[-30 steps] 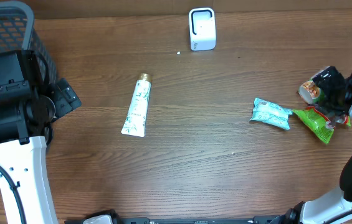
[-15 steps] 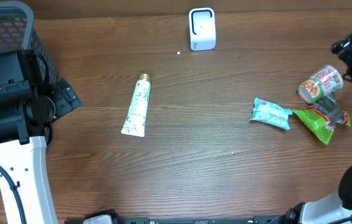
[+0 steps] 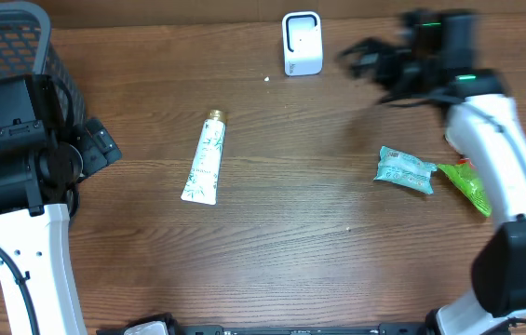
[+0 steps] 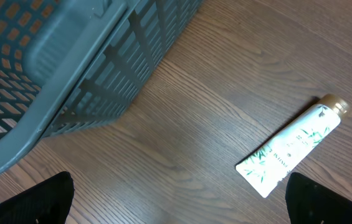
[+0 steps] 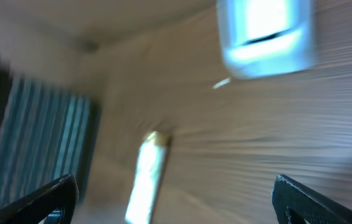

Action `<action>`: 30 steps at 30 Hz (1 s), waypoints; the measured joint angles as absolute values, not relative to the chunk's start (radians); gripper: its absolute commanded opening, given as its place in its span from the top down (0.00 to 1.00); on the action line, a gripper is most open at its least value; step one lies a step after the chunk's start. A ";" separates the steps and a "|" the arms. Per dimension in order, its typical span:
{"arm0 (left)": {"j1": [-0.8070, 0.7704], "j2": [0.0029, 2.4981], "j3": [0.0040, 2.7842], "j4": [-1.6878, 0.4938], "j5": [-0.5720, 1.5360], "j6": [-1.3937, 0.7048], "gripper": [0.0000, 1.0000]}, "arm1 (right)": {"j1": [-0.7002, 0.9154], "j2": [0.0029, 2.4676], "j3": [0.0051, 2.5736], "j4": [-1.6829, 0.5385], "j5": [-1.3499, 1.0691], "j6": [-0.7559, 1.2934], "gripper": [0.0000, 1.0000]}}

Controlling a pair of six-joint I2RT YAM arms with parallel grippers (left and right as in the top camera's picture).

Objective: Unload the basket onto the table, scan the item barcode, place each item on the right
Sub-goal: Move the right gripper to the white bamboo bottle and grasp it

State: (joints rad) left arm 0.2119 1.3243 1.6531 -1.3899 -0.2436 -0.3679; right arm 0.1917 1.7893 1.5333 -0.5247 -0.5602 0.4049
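Note:
A white barcode scanner [image 3: 302, 43] stands at the table's far edge; the right wrist view shows the scanner [image 5: 266, 37] blurred. A white tube with green leaf print [image 3: 205, 160] lies left of centre. A teal packet [image 3: 405, 170] and a green packet [image 3: 467, 186] lie at the right. My right gripper [image 3: 365, 58] hangs open and empty, blurred, just right of the scanner, and in its own view the right gripper [image 5: 176, 202] looks over the tube [image 5: 146, 177]. My left gripper [image 3: 104, 147] stands open and empty beside the basket, and its view, with the left gripper [image 4: 179, 202] low in frame, takes in the tube [image 4: 291, 146].
A grey plastic basket [image 3: 2, 46] fills the far left corner, and the basket [image 4: 70, 62] looms close in the left wrist view. My right arm [image 3: 495, 158] crosses the right side of the table above the packets. A small white speck [image 3: 266, 79] lies near the scanner.
My right arm has swung fast from the table's right edge up and left toward the scanner, and now covers the spot where a can lay. The left arm and the items have not moved.

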 measured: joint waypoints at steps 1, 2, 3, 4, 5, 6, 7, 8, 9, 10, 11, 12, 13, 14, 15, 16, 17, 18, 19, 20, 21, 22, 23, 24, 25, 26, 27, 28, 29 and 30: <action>0.212 1.324 1.653 -1.390 -0.244 -0.368 0.00 | 0.240 1.806 1.547 -0.516 -0.561 0.405 0.00; 0.212 1.324 1.653 -1.390 -0.244 -0.368 0.00 | 0.295 1.834 1.575 -0.512 -0.557 0.405 0.00; 0.212 1.324 1.653 -1.390 -0.244 -0.368 0.00 | 0.339 1.865 1.608 -0.514 -0.550 0.404 0.00; 0.212 1.324 1.653 -1.390 -0.244 -0.368 0.00 | 0.376 1.896 1.643 -0.521 -0.541 0.404 0.00; 0.212 1.324 1.653 -1.390 -0.244 -0.368 0.00 | 0.418 1.940 1.692 -0.535 -0.527 0.403 0.00; 0.212 1.324 1.653 -1.390 -0.244 -0.368 0.00 | 0.450 1.977 1.736 -0.554 -0.512 0.402 0.00; 0.212 1.324 1.653 -1.390 -0.244 -0.368 0.01 | 0.482 2.021 1.783 -0.570 -0.494 0.402 0.00; 0.212 1.324 1.653 -1.390 -0.244 -0.368 0.00 | 0.512 2.062 1.824 -0.585 -0.474 0.401 0.00; 0.212 1.324 1.653 -1.390 -0.244 -0.368 0.00 | 0.540 2.103 1.858 -0.591 -0.455 0.400 0.00; 0.212 1.324 1.653 -1.390 -0.244 -0.368 0.00 | 0.559 2.130 1.876 -0.591 -0.439 0.400 0.00; 0.212 1.324 1.653 -1.390 -0.244 -0.368 0.00 | 0.575 2.153 1.885 -0.587 -0.424 0.399 0.00; 0.212 1.324 1.653 -1.390 -0.244 -0.368 0.00 | 0.590 2.174 1.887 -0.581 -0.408 0.399 0.00; 0.212 1.324 1.653 -1.390 -0.244 -0.368 0.00 | 0.607 2.197 1.887 -0.574 -0.392 0.399 0.00; 0.212 1.324 1.653 -1.390 -0.244 -0.368 0.00 | 0.616 2.210 1.887 -0.569 -0.382 0.398 0.00; 0.212 1.324 1.653 -1.390 -0.244 -0.368 0.00 | 0.626 2.227 1.887 -0.560 -0.374 0.398 0.00; 0.212 1.324 1.653 -1.390 -0.244 -0.368 0.00 | 0.638 2.246 1.887 -0.549 -0.367 0.397 0.00; 0.212 1.324 1.653 -1.390 -0.244 -0.368 0.00 | 0.647 2.263 1.887 -0.542 -0.361 0.397 0.00; 0.212 1.324 1.653 -1.390 -0.244 -0.368 0.01 | 0.656 2.281 1.887 -0.535 -0.356 0.396 0.00; 0.212 1.324 1.653 -1.390 -0.244 -0.368 0.00 | 0.664 2.297 1.887 -0.531 -0.353 0.396 0.00; 0.212 1.324 1.653 -1.390 -0.244 -0.368 0.00 | 0.671 2.318 1.887 -0.524 -0.350 0.395 0.00; 0.212 1.324 1.653 -1.390 -0.244 -0.368 0.00 | 0.677 2.331 1.887 -0.519 -0.349 0.396 0.00; 0.212 1.324 1.653 -1.390 -0.244 -0.368 0.00 | 0.683 2.349 1.887 -0.509 -0.348 0.395 0.00; 0.212 1.324 1.653 -1.390 -0.244 -0.368 0.00 | 0.686 2.354 1.887 -0.507 -0.346 0.396 0.00; 0.212 1.324 1.653 -1.390 -0.244 -0.368 0.00 | 0.693 2.372 1.887 -0.496 -0.344 0.396 0.02; 0.212 1.324 1.653 -1.390 -0.244 -0.368 0.00 | 0.696 2.382 1.887 -0.488 -0.341 0.396 0.04; 0.212 1.324 1.653 -1.390 -0.244 -0.368 0.00 | 0.698 2.391 1.887 -0.479 -0.340 0.396 0.05; 0.212 1.324 1.653 -1.390 -0.244 -0.368 0.00 | 0.700 2.399 1.887 -0.469 -0.339 0.395 0.08; 0.212 1.324 1.653 -1.390 -0.244 -0.368 0.00 | 0.700 2.405 1.887 -0.463 -0.339 0.395 0.11; 0.212 1.324 1.653 -1.390 -0.244 -0.368 0.00 | 0.701 2.407 1.887 -0.458 -0.336 0.395 0.13; 0.212 1.324 1.653 -1.390 -0.244 -0.368 0.00 | 0.701 2.410 1.887 -0.456 -0.334 0.397 0.15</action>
